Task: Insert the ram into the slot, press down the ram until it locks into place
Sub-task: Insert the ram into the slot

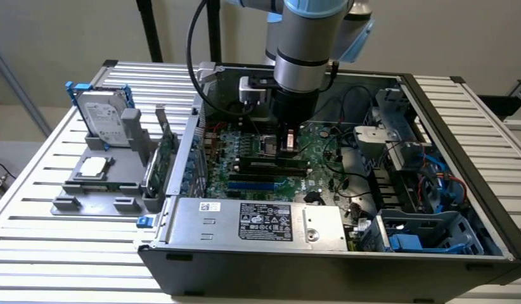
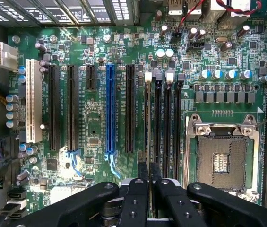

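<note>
Black slot (image 2: 158, 123), green motherboard (image 2: 138, 49)

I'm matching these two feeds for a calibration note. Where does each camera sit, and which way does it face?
Exterior view: off the arm, above and outside the open computer case, looking down into it. It shows the arm hanging into the case, with the gripper over the motherboard.
Wrist view: on the wrist, facing straight down at the motherboard. It shows the black fingers, set together.
Shared: the gripper, the motherboard, the blue slot and the black memory slots.
</note>
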You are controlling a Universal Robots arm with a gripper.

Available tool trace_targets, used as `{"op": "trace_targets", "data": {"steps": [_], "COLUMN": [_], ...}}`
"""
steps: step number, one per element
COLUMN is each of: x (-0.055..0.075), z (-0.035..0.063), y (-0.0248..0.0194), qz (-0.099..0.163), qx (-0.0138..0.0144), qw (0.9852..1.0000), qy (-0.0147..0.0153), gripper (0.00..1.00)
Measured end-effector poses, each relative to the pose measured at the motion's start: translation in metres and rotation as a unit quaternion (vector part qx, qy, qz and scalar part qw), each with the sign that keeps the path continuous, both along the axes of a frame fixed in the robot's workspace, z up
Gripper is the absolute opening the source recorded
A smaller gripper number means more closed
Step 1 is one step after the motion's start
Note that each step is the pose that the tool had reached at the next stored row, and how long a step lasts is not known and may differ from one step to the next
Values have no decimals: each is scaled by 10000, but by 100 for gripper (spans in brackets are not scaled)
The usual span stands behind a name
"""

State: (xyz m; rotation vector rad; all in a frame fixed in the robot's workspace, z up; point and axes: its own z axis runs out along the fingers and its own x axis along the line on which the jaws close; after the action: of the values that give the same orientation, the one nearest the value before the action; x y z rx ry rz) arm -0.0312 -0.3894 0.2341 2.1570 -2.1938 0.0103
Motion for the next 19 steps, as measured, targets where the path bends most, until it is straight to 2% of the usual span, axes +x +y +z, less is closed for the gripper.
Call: {"op": "trace_targets", "data": {"steps": [19], "x": [0], "z": [-35], "y": [-5], "qz": [56], "qx": [-1], "qw": [10000], "qy": [0], "gripper": [13]}}
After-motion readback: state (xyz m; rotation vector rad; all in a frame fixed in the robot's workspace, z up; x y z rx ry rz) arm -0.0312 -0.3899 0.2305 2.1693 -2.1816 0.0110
